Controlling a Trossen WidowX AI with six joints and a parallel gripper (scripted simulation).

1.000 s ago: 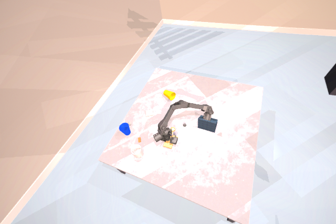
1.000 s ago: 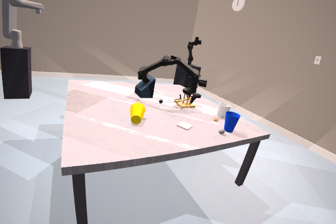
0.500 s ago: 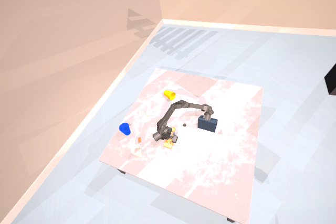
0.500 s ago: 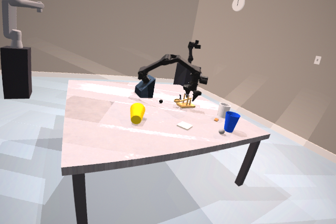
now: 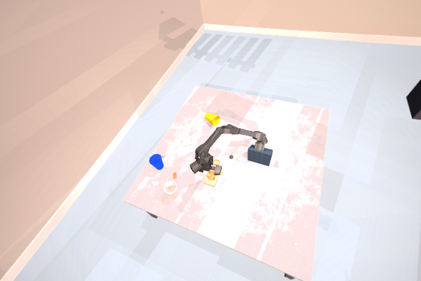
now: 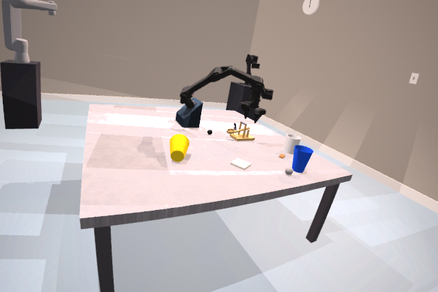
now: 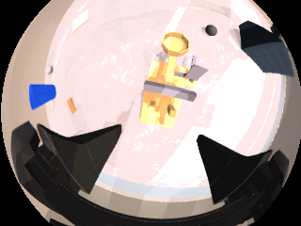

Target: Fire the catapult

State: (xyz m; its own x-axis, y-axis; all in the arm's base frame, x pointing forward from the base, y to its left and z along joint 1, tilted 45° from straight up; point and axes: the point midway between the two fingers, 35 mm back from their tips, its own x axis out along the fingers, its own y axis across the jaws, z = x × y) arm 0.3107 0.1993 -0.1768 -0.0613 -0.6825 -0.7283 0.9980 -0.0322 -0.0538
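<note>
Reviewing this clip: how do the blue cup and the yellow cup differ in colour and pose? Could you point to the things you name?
The blue cup [image 5: 156, 162] [image 6: 301, 159] [image 7: 42, 96] is blue; the yellow cup [image 5: 212, 119] [image 6: 178, 147] is yellow. The blue cup stands upright, while the yellow cup lies on its side. The blue cup is near the mug [image 5: 166, 187] [image 6: 290, 143]; the yellow cup is far from it. Both cups taper.

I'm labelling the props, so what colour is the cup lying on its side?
Plain yellow; the cup shows best in the exterior view.

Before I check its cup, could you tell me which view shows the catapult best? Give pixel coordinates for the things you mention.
The wrist view: the catapult [image 5: 211, 181] [image 6: 243, 137] [image 7: 160, 113] appears large, its cup without a ball. The top view has the arm covering part; the exterior shows it small, side-on.
</note>
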